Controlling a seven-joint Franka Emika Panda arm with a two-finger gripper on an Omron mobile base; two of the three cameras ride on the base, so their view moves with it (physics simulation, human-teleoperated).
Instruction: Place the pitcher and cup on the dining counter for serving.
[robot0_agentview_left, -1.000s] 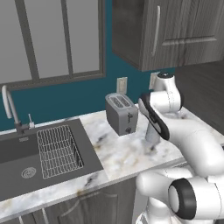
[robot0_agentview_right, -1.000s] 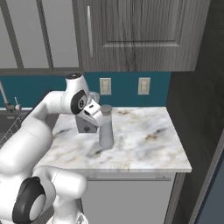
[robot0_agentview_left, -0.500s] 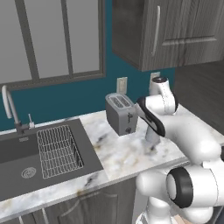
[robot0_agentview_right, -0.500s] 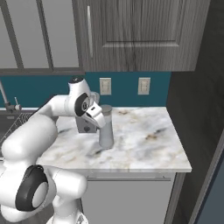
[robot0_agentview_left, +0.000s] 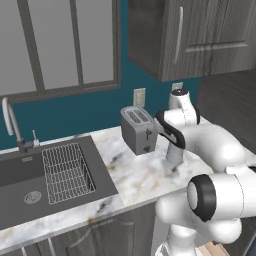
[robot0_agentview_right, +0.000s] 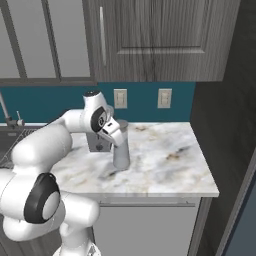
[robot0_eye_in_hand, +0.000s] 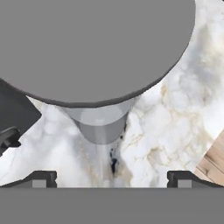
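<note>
Overall, the task looks to be at its opening stage: neither item appears delivered yet.

Desk (robot0_agentview_right: 165, 165): marble kitchen top on dark cabinets, with a sink (robot0_agentview_left: 30, 175) and a wire rack (robot0_agentview_left: 67, 172) at its left end. No serving surface with stools can be seen from this position, so the carry is still ahead.

Arm: reaches forward over the middle of the desk, hand directly above the pitcher.

Toaster (robot0_agentview_left: 137, 130): boxy, grey, standing at the back of the desk, just left of and behind the pitcher, apart from it.

Pitcher (robot0_agentview_right: 121, 155): upright on the desk, near the middle, with the wall outlets behind. In the hand view its dark round lid (robot0_eye_in_hand: 94, 48) sits close beneath the camera, the paler body (robot0_eye_in_hand: 103, 124) tapering away to the marble below. Not lifted; base appears to rest on the desk.

Tool (robot0_eye_in_hand: 111, 177): jaws spread wide, one fingertip at each side of the hand view, nothing between them, no contact with the pitcher evident. The lid seems to lie beyond the fingertips, so the tool hangs above, not around.

Cup: not located from these views.

Judgement: done, approach over the pitcher only. Left: descend, grip, lift, carry, set down; then the same for the cup.
</note>
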